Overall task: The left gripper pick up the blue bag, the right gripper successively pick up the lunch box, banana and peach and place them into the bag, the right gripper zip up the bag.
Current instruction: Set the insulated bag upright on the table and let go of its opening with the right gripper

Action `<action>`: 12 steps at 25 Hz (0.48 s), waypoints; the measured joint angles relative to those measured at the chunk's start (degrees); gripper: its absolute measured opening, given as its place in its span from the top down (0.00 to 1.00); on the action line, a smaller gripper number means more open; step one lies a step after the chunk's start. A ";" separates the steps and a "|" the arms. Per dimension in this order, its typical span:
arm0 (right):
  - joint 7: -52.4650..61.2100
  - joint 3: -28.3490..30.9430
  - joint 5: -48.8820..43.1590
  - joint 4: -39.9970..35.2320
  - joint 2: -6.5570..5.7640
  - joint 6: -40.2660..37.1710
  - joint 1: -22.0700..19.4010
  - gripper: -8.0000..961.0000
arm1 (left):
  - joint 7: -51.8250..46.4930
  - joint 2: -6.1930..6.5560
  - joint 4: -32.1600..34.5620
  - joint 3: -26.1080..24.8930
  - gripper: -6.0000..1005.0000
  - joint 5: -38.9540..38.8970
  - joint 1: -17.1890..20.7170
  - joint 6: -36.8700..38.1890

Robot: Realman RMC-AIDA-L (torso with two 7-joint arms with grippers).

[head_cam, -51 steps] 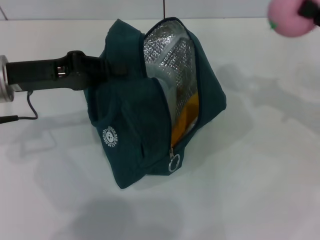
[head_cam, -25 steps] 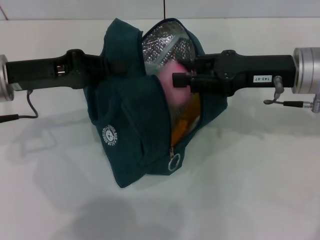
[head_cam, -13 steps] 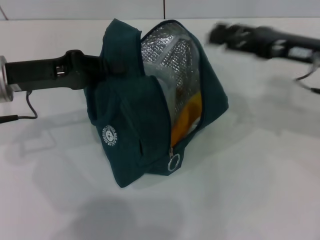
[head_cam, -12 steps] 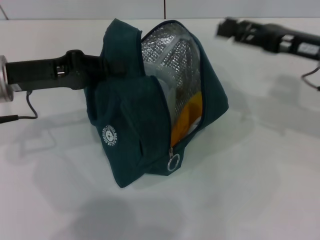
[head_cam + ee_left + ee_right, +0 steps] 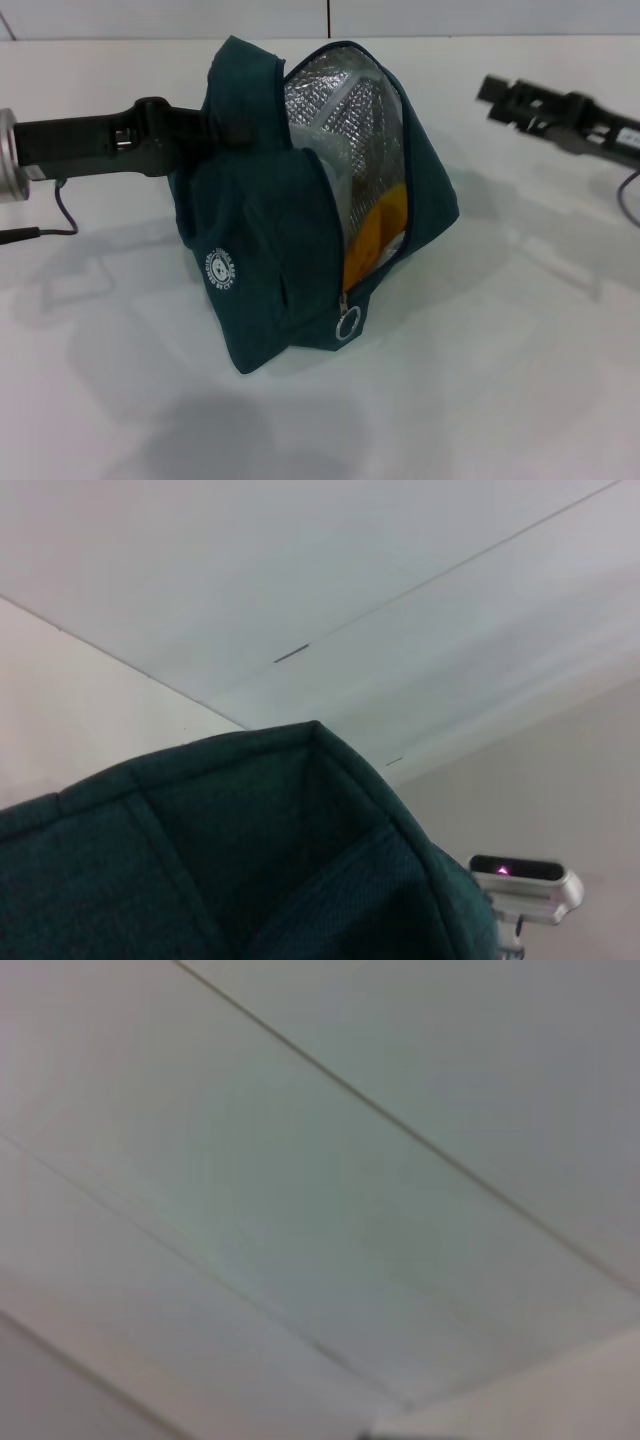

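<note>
The blue bag (image 5: pixel 270 230) stands on the white table with its zip open, showing silver foil lining (image 5: pixel 345 110). My left gripper (image 5: pixel 212 135) is shut on the bag's upper left edge, its fingertips buried in the fabric. Inside the opening the orange-yellow banana (image 5: pixel 380 235) shows, with a pale clear edge of the lunch box (image 5: pixel 335 185) above it. The peach is hidden. My right gripper (image 5: pixel 494 100) hovers empty and open to the right of the bag, clear of it. The lower part of the left wrist view is filled by the bag's teal fabric (image 5: pixel 250 850).
The ring zipper pull (image 5: pixel 348 325) hangs at the bag's lower front corner, and a round white logo (image 5: pixel 219 271) marks its side. A cable (image 5: pixel 55 215) trails from the left arm over the table (image 5: pixel 500 380). The right wrist view shows only pale wall.
The right gripper carried the peach into the bag's opening, left it inside, then drew back out to the right and slightly downward, empty. The left gripper and bag stayed put.
</note>
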 joint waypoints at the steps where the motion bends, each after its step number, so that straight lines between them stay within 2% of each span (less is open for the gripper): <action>1: 0.09 -0.50 -0.47 0.90 0.06 0.18 0.68 0.27 | 0.00 -0.03 0.00 0.02 0.92 0.00 -0.01 -0.08; 5: 1.39 -2.58 -2.68 2.66 1.00 1.36 3.26 0.29 | 0.00 -0.20 0.00 0.07 0.92 -0.01 -0.11 -0.11; 12: 1.58 -4.82 -3.69 2.70 1.38 1.54 5.28 0.32 | 0.00 -0.28 0.00 0.21 0.92 -0.01 -0.24 -0.25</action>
